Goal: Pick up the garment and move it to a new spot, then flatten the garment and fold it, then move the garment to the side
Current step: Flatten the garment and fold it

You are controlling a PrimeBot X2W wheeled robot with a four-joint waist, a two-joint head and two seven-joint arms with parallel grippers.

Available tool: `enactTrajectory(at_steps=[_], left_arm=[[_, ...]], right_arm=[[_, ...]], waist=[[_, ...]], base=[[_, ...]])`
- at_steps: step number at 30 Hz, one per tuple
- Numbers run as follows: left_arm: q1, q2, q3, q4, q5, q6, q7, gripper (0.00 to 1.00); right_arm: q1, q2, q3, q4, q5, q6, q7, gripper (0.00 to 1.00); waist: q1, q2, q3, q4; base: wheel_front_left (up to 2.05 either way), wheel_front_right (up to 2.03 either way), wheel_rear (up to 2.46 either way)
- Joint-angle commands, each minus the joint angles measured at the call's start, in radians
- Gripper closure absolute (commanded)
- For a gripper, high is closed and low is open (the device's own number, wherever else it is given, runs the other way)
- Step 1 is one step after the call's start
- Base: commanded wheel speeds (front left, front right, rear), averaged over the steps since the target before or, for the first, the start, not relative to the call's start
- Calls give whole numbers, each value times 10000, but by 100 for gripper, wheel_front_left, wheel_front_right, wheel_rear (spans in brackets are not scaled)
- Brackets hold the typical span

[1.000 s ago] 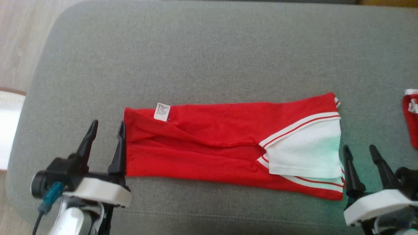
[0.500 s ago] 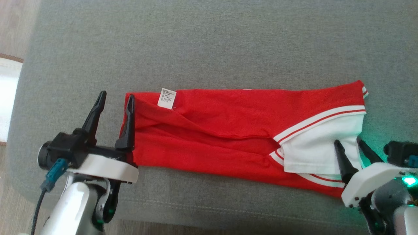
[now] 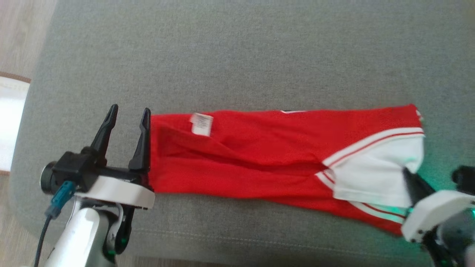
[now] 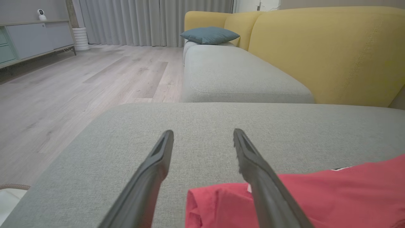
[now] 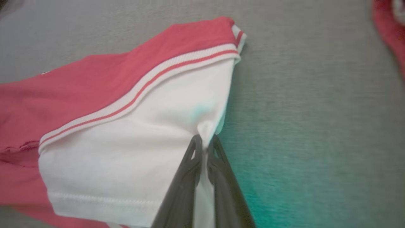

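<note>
The right hand (image 5: pixel 205 141), which stood apart just beside the cloth a second ago, is now clamped on the white panel's edge of the garment (image 3: pixel 259 159). The garment lies long and folded on the grey sofa seat (image 3: pixel 237 55). With the pinch made, I judge the next fold can start. The left hand (image 3: pixel 130 111) stands apart at the other end, its inner finger against the hem. Another red cloth (image 5: pixel 387 22) lies apart to the right, possibly in the way.

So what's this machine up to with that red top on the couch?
The robot is folding a red and white garment, which lies as a long folded strip on a grey sofa cushion. Its right gripper is pinched shut on the edge of the white end. Its left gripper is open at the red end, one finger against the cloth's edge, not gripping it. The garment lies on the cushion, not lifted.
</note>
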Motion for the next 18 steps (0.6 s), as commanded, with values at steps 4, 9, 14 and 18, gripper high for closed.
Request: enactTrajectory(at_steps=[4,9,14,18], left_arm=[[-37,156,428,-368,108,39,-118,0],[82,149,378,-393,144,50,-119,0],[269,164,357,-356,117,96,-118,0],[364,165,305,-396,113,153,-73,0]], right_arm=[[193,-171,-695,-763,-301,65,94,100],[435,-538,-1406,-1151,-552,65,248,100],[293,-826,-929,-1926,-670,65,296,100],[-130,-841,247,-2922,-800,65,598,100]], waist=[[0,0,-249,-91],[0,0,-481,-118],[0,0,-841,-183],[0,0,-1118,-203]], base=[[0,0,0],[0,0,0],[0,0,0],[0,0,0]])
